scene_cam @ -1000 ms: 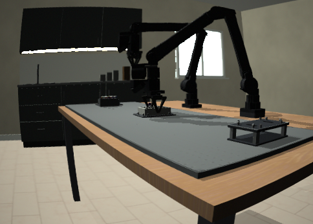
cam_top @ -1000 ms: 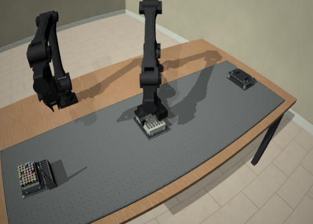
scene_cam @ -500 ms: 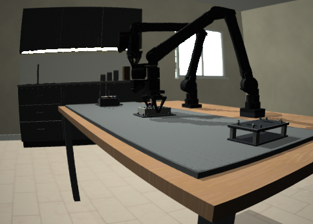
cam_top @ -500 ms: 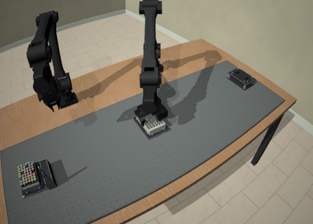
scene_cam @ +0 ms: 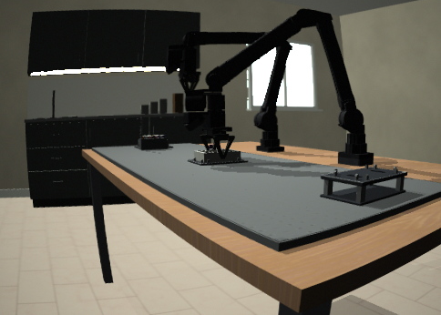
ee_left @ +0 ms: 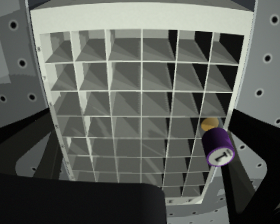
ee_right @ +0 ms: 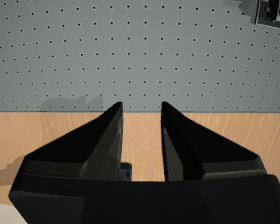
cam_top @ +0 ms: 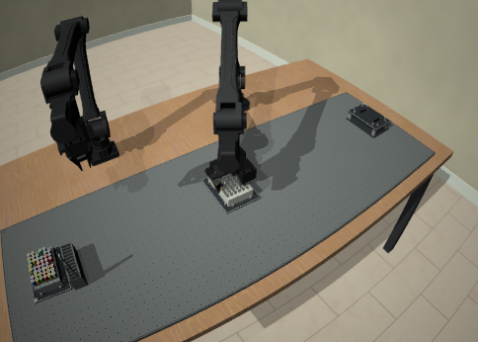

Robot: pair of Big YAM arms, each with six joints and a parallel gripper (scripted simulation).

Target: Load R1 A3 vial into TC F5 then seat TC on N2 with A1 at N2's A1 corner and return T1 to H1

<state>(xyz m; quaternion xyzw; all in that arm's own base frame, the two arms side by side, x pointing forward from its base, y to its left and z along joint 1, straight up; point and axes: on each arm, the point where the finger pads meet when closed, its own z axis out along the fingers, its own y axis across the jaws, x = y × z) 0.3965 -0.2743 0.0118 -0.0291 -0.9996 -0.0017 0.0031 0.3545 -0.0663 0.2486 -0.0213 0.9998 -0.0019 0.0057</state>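
Observation:
The white tube carrier TC sits on its low base between the arms. My left gripper is shut on it, one finger along each long side. A vial with a purple cap marked 1 stands in a well of the outer column, close to the right-hand finger in the left wrist view. My right gripper is partly open and empty, high above the table's back edge. The raised nest N2 is empty.
The vial rack R1 with many coloured caps is at the far end on the right arm's side. The dark slotted holder H1 stands beside it, with the forceps T1 appearing to lie across it. Pins stick up from N2's top plate.

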